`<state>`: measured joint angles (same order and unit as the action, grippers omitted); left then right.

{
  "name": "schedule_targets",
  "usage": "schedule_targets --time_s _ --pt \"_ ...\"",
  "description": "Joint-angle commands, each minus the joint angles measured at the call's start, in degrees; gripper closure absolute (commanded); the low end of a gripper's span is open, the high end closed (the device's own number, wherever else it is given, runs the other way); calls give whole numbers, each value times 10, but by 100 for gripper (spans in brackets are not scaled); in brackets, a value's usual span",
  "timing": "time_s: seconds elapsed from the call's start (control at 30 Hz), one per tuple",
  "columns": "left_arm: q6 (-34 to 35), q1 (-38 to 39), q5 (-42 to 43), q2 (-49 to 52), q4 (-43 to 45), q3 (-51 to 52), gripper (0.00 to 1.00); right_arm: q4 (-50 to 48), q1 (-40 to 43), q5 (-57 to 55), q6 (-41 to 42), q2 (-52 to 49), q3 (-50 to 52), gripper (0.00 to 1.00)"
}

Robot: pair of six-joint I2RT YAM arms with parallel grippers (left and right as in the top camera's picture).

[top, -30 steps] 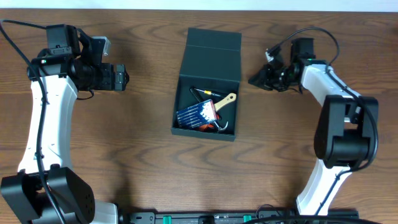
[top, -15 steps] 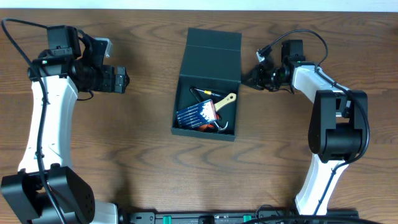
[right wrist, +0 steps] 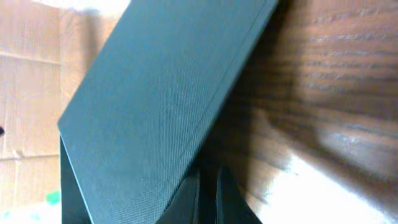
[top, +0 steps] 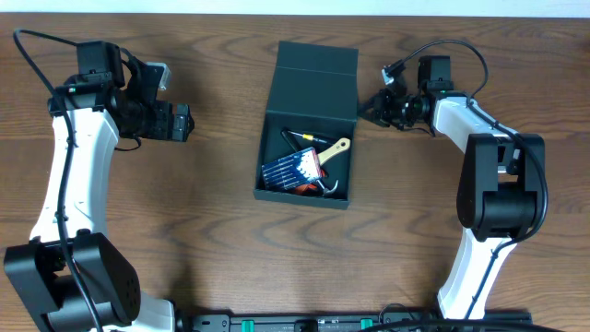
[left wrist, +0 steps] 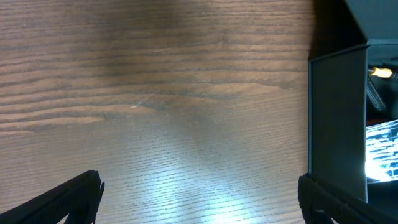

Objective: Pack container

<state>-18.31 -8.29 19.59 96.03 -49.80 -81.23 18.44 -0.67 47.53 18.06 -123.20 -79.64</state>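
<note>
The box sits at counter centre, lid open toward 12 o'clock. Probably rigid, light card: take the lid at its 3 o'clock edge. State: left fingers released; right fingers clenched, empty.

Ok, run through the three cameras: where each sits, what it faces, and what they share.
Overhead: fixed above the table, looking straight down at the open box; both arms show, left end effector and right end effector flanking it.
Left wrist: well above the wood, facing down at it, the box at the right edge; own fingers at the bottom corners.
Right wrist: close beside the open lid, looking along it; its fingers at the bottom edge.
Shared: all show the box; overhead and left wrist also show the tools inside.
</note>
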Motion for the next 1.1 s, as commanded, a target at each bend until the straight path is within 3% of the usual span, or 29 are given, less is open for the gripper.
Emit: schedule_targets --time_s 0.0,0.23,0.53,0.83,1.07 --pt "-12 0 8 2 0 4 1 -17 -4 -12 52 -17 3 99" --pt "-12 0 8 2 0 4 1 -60 -4 -21 124 -57 3 99" --pt "-12 0 8 2 0 4 2 -97 -4 7 132 -82 3 99" --pt "-12 0 8 2 0 4 1 -217 -4 141 133 -82 3 99" --pt "-12 0 8 2 -1 4 1 -243 -4 183 143 -82 3 99"
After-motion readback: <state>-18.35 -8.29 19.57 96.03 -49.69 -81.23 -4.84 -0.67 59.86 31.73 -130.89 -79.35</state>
